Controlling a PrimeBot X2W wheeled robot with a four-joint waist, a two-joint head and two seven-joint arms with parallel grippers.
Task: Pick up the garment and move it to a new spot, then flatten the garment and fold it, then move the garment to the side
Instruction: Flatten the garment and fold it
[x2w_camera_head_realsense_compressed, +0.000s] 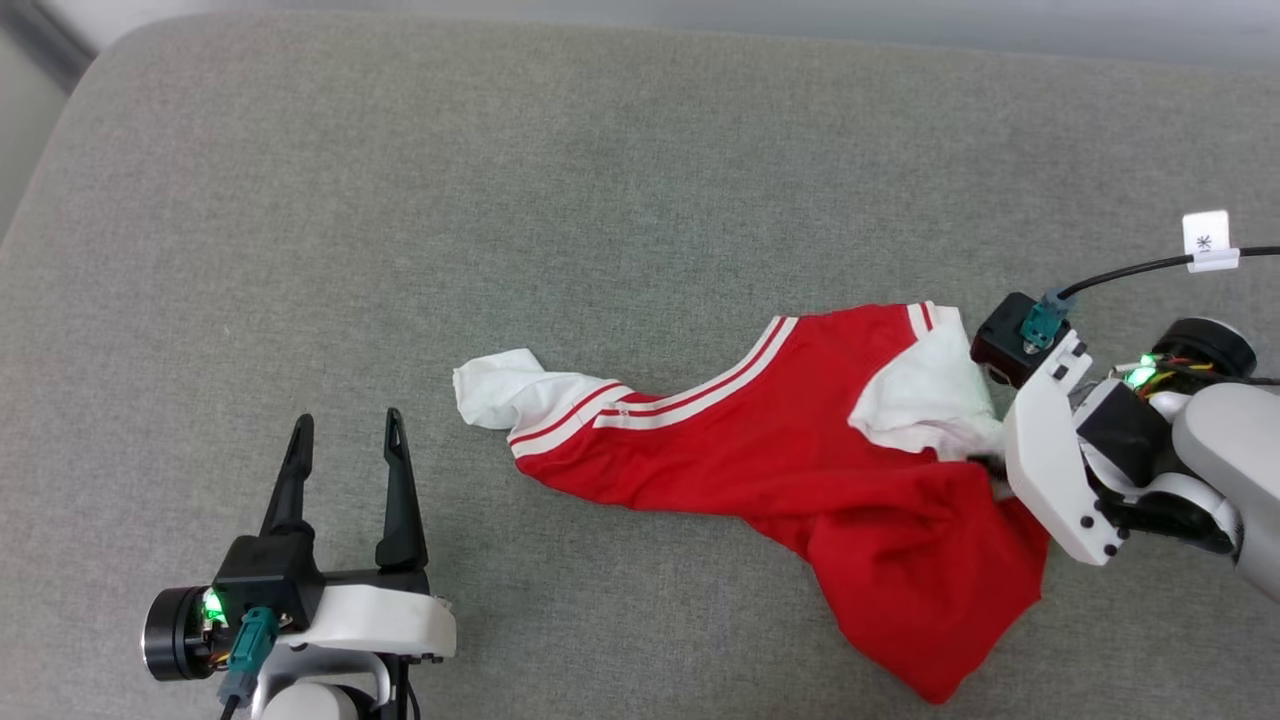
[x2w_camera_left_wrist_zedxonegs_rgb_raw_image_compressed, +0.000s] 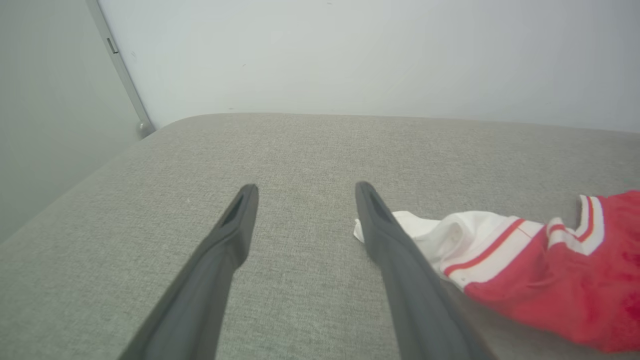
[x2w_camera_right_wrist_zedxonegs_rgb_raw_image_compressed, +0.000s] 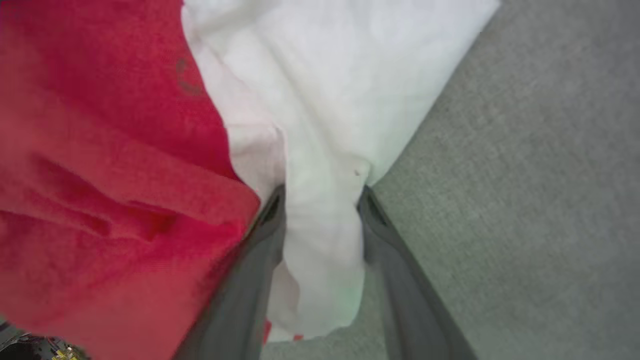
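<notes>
Two grippers, two diff. jobs. The right gripper (x2w_camera_right_wrist_zedxonegs_rgb_raw_image_compressed: 320, 200) comes in from 3 o'clock in the head view and has its dark fingers either side of a bunched white sleeve of the garment, a red short-sleeved thin-fabric T-shirt w/ white sleeves and red-and-white striped trim (x2w_camera_head_realsense_compressed: 760, 450). Cloth fills the gap finger to finger and the gap is a bit narrower than the other claw's, but I cannot tell whether it is a firm pinch. Prob. the sleeve is chosen as a corner to haul the whole shirt by.

The shirt lies on the surface from the centre out toward 4 o'clock. It is strung out and crumpled, w/ the other white sleeve trailing at its 9 o'clock end and the red body heaped at 5 o'clock. Not flat, not folded yet.

The left gripper (x2w_camera_head_realsense_compressed: 347, 420) sits at 7 o'clock, fingers wide apart w/ nothing between them, clear of the cloth and just short of the trailing sleeve. It looks parked to stay out of the way.

The surface is a grey woven padded cushion w/ rounded corners (x2w_camera_head_realsense_compressed: 300, 200). In the left wrist view, a pale plain wall (x2w_camera_left_wrist_zedxonegs_rgb_raw_image_compressed: 350, 55) is at 12 o'clock behind it, and a grey metal strip (x2w_camera_left_wrist_zedxonegs_rgb_raw_image_compressed: 120, 70) runs down at 10 o'clock.
</notes>
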